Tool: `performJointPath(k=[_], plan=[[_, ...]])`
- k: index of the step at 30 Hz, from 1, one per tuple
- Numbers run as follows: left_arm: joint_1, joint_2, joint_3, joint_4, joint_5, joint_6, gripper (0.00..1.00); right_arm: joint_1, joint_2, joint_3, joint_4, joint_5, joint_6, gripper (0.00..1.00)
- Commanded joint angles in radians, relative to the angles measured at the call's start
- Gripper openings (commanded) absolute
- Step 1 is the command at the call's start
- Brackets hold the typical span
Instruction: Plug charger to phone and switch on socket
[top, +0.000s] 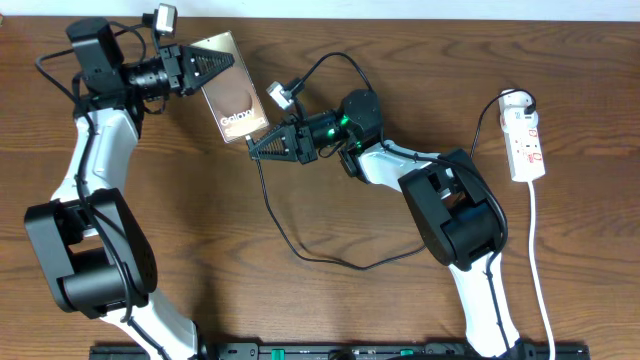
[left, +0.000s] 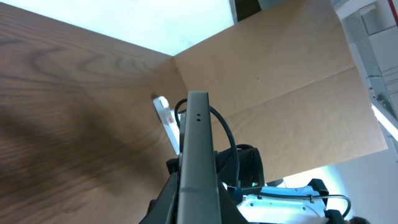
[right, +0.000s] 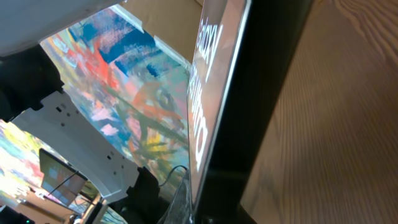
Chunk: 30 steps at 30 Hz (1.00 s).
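The phone (top: 235, 100) is off the table (top: 330, 310), tilted, at upper left of centre. Its back reads "Galaxy"; the right wrist view shows "alaxy" in white, the rest cut off. The left gripper (top: 212, 60) clamps the upper end, and the left wrist view shows the slab edge-on between its fingers (left: 163, 202).

The right gripper (top: 255, 150) sits at the phone's lower end. It is closed. The charger (top: 275, 215) runs from those fingertips in a loop across the table; its tip shows at the phone's lower end.

The socket (top: 527, 145) lies flat at far right, well apart, with red marks, a black plug (top: 522, 100) at its top end and a white cord (top: 540, 270).
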<state>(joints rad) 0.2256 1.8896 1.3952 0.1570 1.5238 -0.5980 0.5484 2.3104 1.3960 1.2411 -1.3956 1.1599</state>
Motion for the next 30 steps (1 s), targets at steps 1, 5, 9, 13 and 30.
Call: performJointPath(k=[1,5,9,13,30], plan=[[-0.007,-0.001,0.002,0.001,0.047,0.015,0.07,-0.003,-0.001,0.018,0.000,0.032,0.003,0.01],[-0.007,-0.001,0.002,0.001,0.048,0.015,0.08,-0.004,-0.001,0.018,0.000,0.032,0.003,0.01],[-0.007,-0.001,0.002,0.001,0.048,0.015,0.07,-0.005,-0.001,0.018,0.000,0.031,0.003,0.01],[-0.007,-0.001,0.002,0.001,0.048,0.019,0.07,-0.005,-0.001,0.018,0.000,0.032,0.003,0.01],[-0.007,-0.001,0.002,0.001,0.048,0.026,0.07,-0.014,-0.001,0.018,0.001,0.028,0.007,0.01]])
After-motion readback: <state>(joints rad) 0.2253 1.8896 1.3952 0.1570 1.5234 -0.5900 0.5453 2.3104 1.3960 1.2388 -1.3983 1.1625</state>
